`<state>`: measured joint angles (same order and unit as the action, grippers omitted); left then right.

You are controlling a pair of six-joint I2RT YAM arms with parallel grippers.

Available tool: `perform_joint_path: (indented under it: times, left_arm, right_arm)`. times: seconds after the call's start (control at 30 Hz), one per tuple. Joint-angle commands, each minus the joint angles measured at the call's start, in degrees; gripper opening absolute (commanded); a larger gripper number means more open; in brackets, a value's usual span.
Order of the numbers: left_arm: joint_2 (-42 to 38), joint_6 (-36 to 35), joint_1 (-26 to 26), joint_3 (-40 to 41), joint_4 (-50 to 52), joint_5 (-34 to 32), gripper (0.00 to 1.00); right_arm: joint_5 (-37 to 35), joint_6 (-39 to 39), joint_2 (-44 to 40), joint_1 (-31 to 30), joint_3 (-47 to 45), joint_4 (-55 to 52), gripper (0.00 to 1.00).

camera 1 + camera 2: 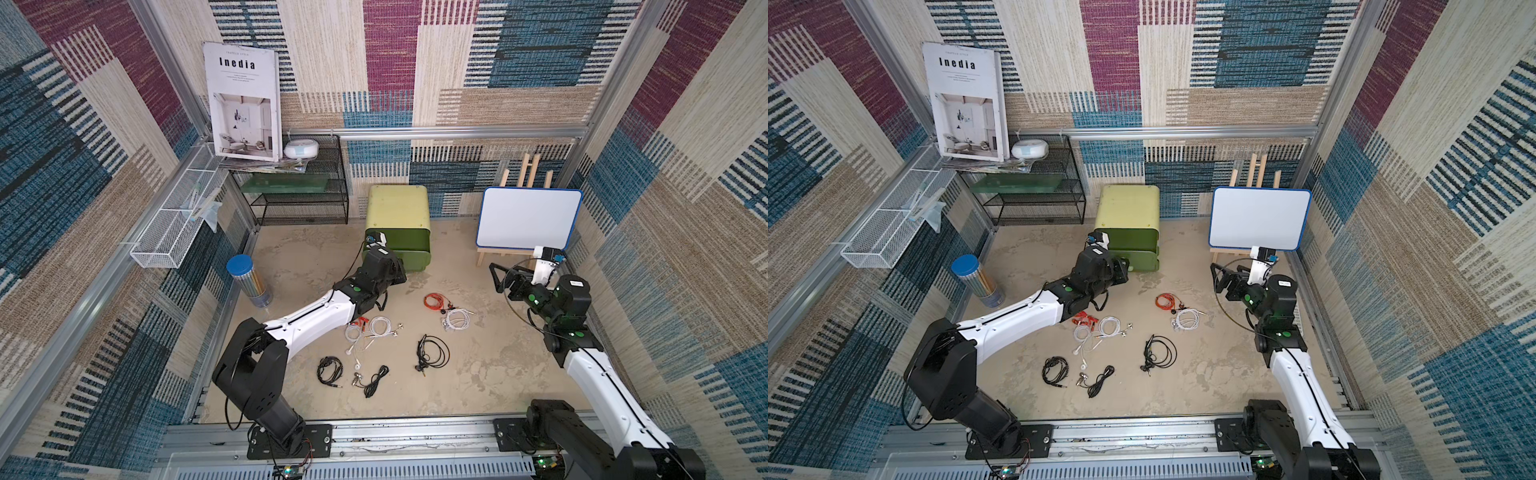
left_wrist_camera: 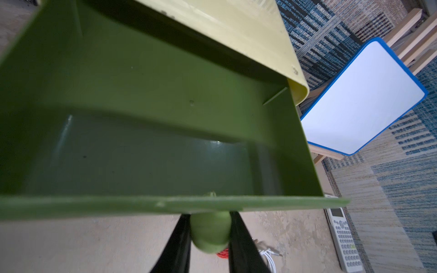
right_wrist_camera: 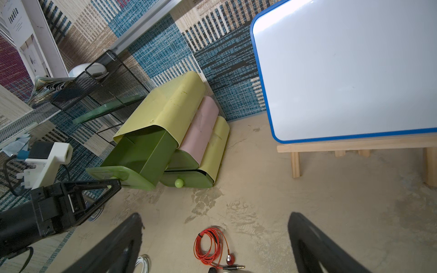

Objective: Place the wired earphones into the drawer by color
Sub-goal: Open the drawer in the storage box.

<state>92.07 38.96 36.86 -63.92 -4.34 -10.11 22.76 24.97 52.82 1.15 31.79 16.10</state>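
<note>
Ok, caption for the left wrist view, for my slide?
Left gripper clamps the knob of the pulled-out green drawer, which looks empty.

The left arm [image 1: 316, 316] covers part of one red-orange earphones bundle [image 1: 360, 323] — drawer knob [image 2: 210, 232] looks blurred.

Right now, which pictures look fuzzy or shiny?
Left wrist view: the green knob and the left pincer gripping it are blurry, too close. Right wrist view: the right pincer is fuzzy; the whiteboard has a bright sheen. In both top views the earphones look sharp.
</note>
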Motion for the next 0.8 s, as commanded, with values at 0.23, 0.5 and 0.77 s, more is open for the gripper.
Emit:
perform_joint_path:
  times: [0.23,0.5,0.77]
  left_arm:
    - [-4.31,0.73,0.92,4.12,-0.42,-1.71,0.16]
    - [-5.14,1.2,1.19,5.82,0.19,-2.72,0.31]
    - [-6.32,1.38,1.19,6.72,1.35,-3.43,0.72]
  right_arm:
    - [-0.33,0.25,-0.35,-0.08,-0.33,0.51,0.99]
    - [-0.11,0.19,-0.38,-0.07,-0.5,0.75,0.99]
    - [3.19,-0.8,0.64,-0.07,-0.52,1.63,0.99]
